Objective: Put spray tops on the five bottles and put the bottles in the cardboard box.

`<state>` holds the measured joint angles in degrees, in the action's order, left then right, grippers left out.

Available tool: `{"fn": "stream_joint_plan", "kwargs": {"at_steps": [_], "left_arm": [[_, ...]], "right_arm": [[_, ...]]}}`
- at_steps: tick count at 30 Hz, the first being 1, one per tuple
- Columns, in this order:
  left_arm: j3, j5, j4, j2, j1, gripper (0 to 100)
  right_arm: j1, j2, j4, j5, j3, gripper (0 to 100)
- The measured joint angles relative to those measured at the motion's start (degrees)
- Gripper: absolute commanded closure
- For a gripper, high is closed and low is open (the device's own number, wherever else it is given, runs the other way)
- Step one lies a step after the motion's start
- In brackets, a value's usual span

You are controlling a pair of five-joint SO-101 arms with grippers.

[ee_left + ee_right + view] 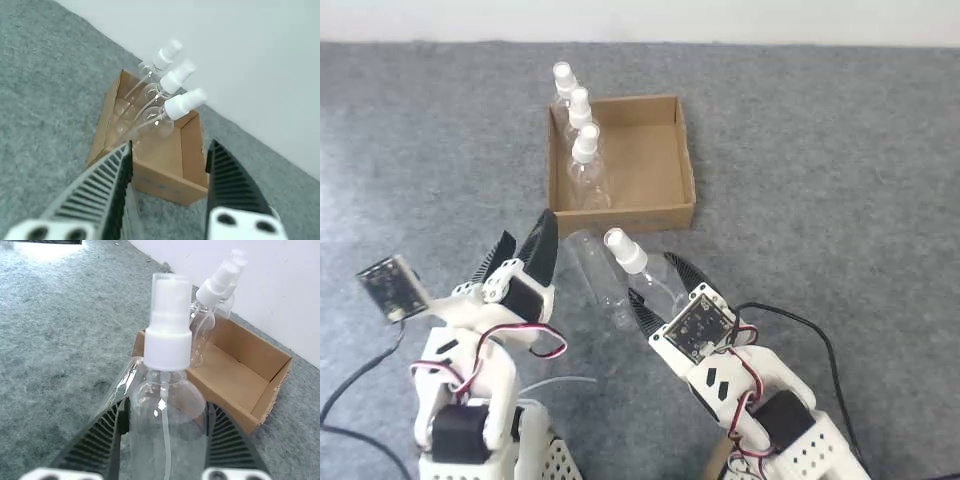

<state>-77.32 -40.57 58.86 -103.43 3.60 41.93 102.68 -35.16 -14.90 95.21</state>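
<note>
A cardboard box [686,150] stands on the grey carpet, with three clear bottles [588,165] upright along one wall, each with a white spray top. My right gripper [665,290] is shut on a fourth clear bottle [645,275] just in front of the box; a white spray top [624,250] sits on its neck. In the right wrist view this bottle [167,410] stands between the fingers [100,440]. Beside it a capless clear bottle [590,265] lies on the carpet. My left gripper [520,250] is open beside that bottle, its jaws spread toward the box [165,185].
Grey carpet [840,180] covers the whole table, with free room on both sides of the box. A white wall [240,60] rises behind the box. Cables [810,330] trail by the arm bases at the near edge.
</note>
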Motion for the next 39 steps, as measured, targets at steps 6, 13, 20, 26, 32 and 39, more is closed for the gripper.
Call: {"fn": "stream_joint_plan", "kwargs": {"at_steps": [6,13,20,26,32,39], "left_arm": [[-2.11,0.53,-0.62,0.00,-0.18,78],[-4.04,1.32,-0.62,0.00,-5.98,78],[-5.80,5.01,-0.62,0.00,-12.84,78],[-5.71,6.33,-0.88,-0.09,-17.32,78],[-5.98,6.86,1.14,-0.09,-21.10,78],[-5.98,7.56,1.23,-0.09,-20.22,78]], "right_arm": [[0.09,0.00,1.23,0.00,0.00,89.8],[4.48,0.00,2.64,0.00,0.00,89.8],[4.40,0.00,2.73,0.00,0.00,89.7],[4.31,-0.18,2.73,0.00,0.09,89.7],[4.40,-0.09,2.73,0.00,0.09,89.7],[4.48,0.00,1.85,0.00,0.09,89.7]]}}
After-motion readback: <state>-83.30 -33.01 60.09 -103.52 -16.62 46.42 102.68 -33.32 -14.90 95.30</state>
